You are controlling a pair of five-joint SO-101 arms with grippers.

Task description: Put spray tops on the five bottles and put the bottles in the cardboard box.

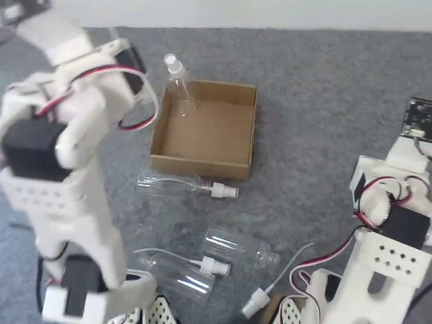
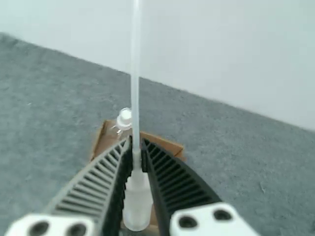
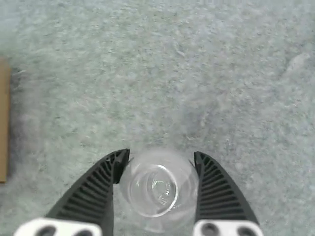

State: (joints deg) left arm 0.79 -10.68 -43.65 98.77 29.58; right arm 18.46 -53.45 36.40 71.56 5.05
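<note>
One standing bottle [image 1: 179, 84] w/ top on is in the cardboard box [image 1: 199, 164], far corner on the L arm's side. A capped bottle [image 1: 172, 183] lies just outside the box's near wall. An uncapped bottle [image 1: 239, 246] and a loose spray top [image 1: 255, 302] lie nearer the arms. Open carpet [image 1: 317, 88] lies on the box's R side. L gripper [image 2: 136, 141] pinches a held spray top [image 2: 135, 201], its tube pointing away from the wrist. R gripper [image 3: 160, 156] jaws press both sides of an open-mouthed bottle [image 3: 157, 189]. Patterned board [image 1: 420, 118] on the R arm: print too small to read.
</note>
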